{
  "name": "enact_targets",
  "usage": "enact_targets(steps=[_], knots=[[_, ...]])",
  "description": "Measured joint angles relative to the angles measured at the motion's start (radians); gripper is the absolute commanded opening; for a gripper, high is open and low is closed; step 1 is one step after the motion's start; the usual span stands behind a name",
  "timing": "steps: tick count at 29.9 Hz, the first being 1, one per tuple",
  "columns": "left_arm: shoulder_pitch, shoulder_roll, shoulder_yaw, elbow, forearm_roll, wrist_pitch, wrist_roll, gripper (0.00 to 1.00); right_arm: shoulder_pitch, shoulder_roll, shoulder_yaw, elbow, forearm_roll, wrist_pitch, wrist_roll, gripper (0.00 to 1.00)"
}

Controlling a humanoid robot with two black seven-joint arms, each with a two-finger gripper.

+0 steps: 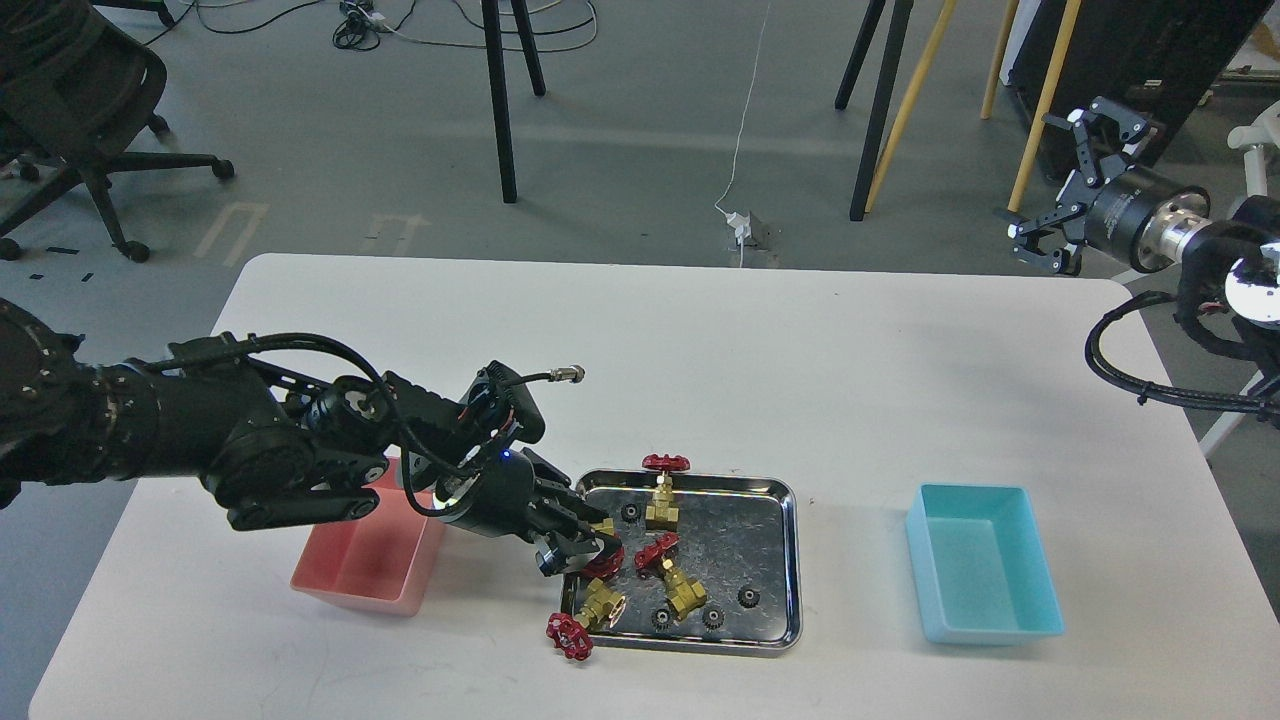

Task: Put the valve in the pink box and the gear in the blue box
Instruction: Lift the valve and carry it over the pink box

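Observation:
A shiny steel tray point(792, 560) holds several brass valves with red handwheels and small black gears. My left gripper point(578, 543) is at the tray's left end, shut on one valve point(603, 564), whose brass body is mostly hidden by the fingers. Other valves lie at the tray's back point(662, 492), middle point(676, 583) and front left point(596, 606), the last with its wheel over the rim. Gears lie at the back left point(630, 513) and the front point(748, 597). The pink box point(368, 562) is under my left arm. The blue box point(985, 575) stands at the right, empty. My right gripper point(1062, 188) is open, high, beyond the table's right corner.
The white table point(700, 350) runs on in front of the tray and boxes, out of view. Stand legs, wooden poles, cables and an office chair point(70, 120) are on the floor behind the table. A cable loop point(1140, 370) from my right arm hangs over the table's right edge.

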Motion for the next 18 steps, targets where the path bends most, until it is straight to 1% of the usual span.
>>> enact_targets(steps=[3,8,14,18], knots=[[0.0,0.0,0.0,0.0,0.001,0.0,0.0,0.24,-0.002,0.0,0.0,0.0,0.0,0.0,0.0,0.99],[0.0,0.003,-0.006,0.0,0.001,0.0,0.0,0.21,-0.005,0.0,0.0,0.0,0.0,0.0,0.001,0.99],[-0.009,0.014,-0.023,-0.001,0.0,0.012,0.0,0.21,-0.005,0.0,0.0,0.0,0.0,0.0,0.001,0.99],[-0.015,0.042,-0.045,-0.006,0.0,0.016,0.0,0.2,-0.005,0.0,0.001,-0.001,0.0,0.0,0.001,0.99]])
